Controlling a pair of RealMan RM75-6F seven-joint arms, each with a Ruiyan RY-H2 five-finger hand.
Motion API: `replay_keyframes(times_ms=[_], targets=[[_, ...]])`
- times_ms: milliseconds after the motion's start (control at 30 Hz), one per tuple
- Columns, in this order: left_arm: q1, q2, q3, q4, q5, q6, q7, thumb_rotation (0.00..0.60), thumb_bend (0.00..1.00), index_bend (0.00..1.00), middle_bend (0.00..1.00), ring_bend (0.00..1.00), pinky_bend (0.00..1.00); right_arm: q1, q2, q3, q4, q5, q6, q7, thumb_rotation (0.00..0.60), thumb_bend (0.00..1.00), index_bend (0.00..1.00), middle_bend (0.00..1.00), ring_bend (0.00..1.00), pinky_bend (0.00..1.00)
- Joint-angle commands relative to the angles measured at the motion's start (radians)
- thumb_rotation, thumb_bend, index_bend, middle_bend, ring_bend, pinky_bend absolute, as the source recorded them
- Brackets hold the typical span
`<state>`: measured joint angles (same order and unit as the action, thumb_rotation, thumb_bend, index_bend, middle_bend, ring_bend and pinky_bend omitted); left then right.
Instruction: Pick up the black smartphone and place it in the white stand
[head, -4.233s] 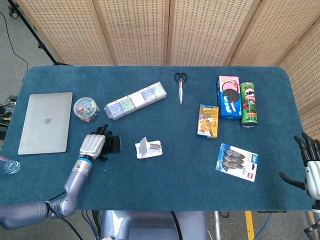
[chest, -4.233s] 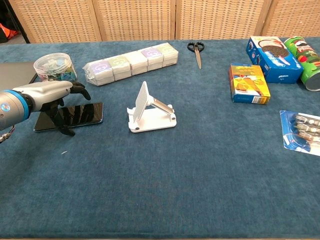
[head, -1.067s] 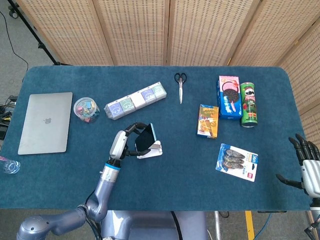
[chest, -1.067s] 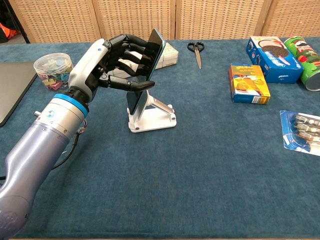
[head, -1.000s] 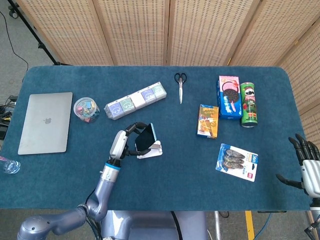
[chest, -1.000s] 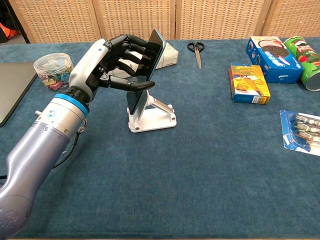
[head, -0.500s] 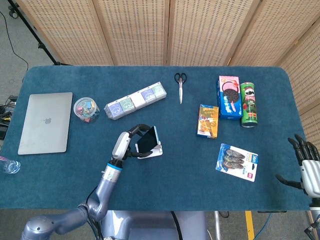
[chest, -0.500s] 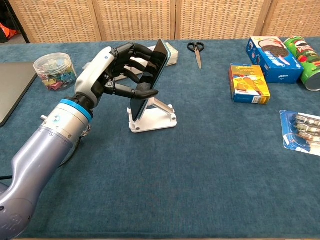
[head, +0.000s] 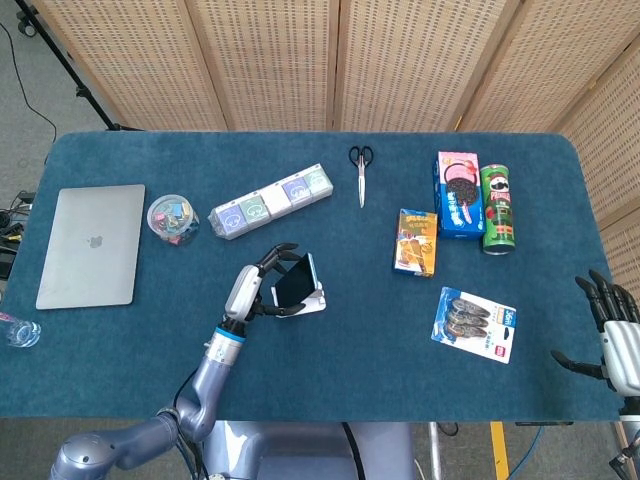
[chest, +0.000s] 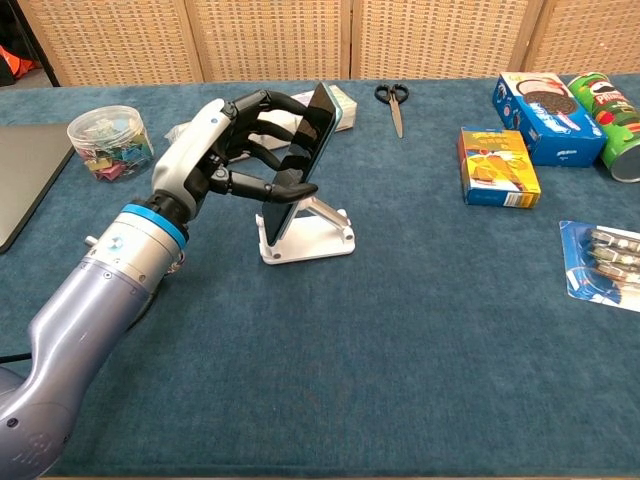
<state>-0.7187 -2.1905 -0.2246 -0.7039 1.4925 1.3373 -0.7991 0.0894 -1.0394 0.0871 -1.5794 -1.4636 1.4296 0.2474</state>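
The left hand (chest: 235, 150) is gripping the black phone (chest: 300, 160), fingers wrapped over its upper edge and the thumb pressing along its lower side, so the phone is leaning back at the same slant as the white stand (chest: 305, 232). That tilt is letting the phone's bottom edge come down toward the stand's front lip; it appears to be touching there, though the chest view is not showing clearly whether it is fully seated. The right hand (head: 612, 335) is waiting at the table's (head: 330, 380) far right edge, fingers spread and holding nothing, well apart from the work.
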Motion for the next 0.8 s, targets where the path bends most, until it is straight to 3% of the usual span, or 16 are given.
replay_keyframes(times_ms=[33, 133, 800], targets=[[-0.001, -0.006, 0.002, 0.011, 0.0, 0.0, -0.012, 0.6, 0.0, 0.28, 0.2, 0.26, 0.47, 0.0, 0.001, 0.0, -0.002, 0.001, -0.002, -0.002, 0.6, 0.0, 0.0, 0.0, 0.0, 0.0], [0.0, -0.01, 0.004, 0.025, 0.0, 0.0, -0.023, 0.6, 0.0, 0.22, 0.15, 0.24, 0.46, 0.0, 0.002, 0.0, -0.003, 0.003, -0.002, -0.002, 0.6, 0.0, 0.0, 0.0, 0.0, 0.0], [-0.003, -0.024, 0.033, 0.089, 0.022, 0.018, -0.062, 0.6, 0.0, 0.02, 0.06, 0.18, 0.42, 0.0, 0.012, -0.002, -0.01, 0.007, -0.01, 0.0, 0.6, 0.0, 0.0, 0.0, 0.0, 0.0]])
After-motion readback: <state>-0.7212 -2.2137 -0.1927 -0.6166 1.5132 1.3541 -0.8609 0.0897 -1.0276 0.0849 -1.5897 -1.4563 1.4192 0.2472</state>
